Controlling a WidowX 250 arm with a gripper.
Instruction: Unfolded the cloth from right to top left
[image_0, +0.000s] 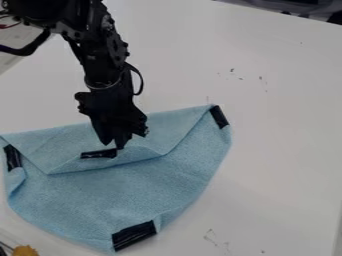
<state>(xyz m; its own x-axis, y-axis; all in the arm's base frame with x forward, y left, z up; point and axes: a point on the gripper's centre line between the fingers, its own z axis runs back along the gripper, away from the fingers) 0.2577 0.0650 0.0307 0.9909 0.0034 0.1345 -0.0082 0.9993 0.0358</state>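
Camera view: the gripper (115, 146) is at the folded flap of the blue cloth (133, 187), which lies on the white table (280, 150), though I cannot tell whether it is open or closed.

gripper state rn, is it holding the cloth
Black two-finger gripper: down at the folded-over flap of the light blue cloth, by a black patch; can't tell whether open or closed, or holding it.
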